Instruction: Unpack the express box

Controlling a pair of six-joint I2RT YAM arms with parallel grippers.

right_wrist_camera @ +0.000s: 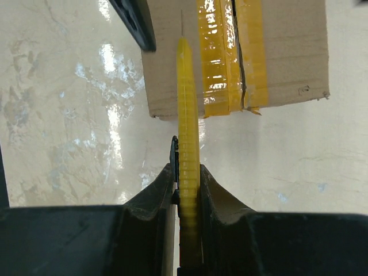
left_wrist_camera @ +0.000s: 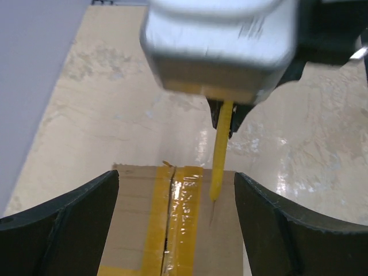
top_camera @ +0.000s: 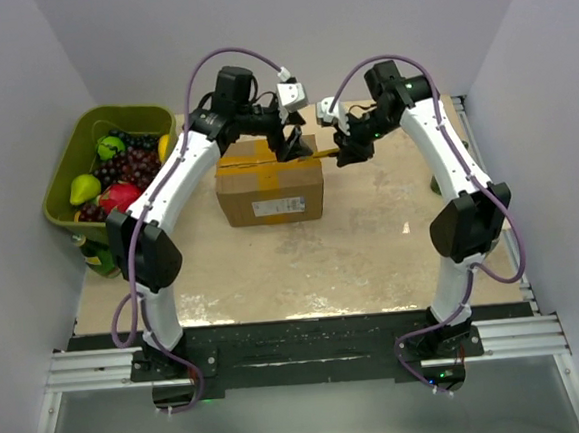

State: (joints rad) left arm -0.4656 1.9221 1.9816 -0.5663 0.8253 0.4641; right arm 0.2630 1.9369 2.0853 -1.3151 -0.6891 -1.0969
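My right gripper (right_wrist_camera: pixel 187 178) clenches a ribbed yellow cutter (right_wrist_camera: pixel 188 103), thin blade ahead over the corrugated express box (right_wrist_camera: pixel 287 57) beside glossy tape (right_wrist_camera: pixel 215 57), while my left gripper (left_wrist_camera: pixel 175 184) hovers spread above.

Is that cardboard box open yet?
Shut: flaps of the express box lie flat under tape, though a dark split runs along the seam.

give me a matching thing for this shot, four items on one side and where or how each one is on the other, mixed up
1 express box
2 yellow cutter
3 green bin
4 left gripper

A clamped in the right gripper
B open, above the box
C full of fruit, far left
D tape strips on top

Pairs: 1-D, 2-A, 3-C, 4-B
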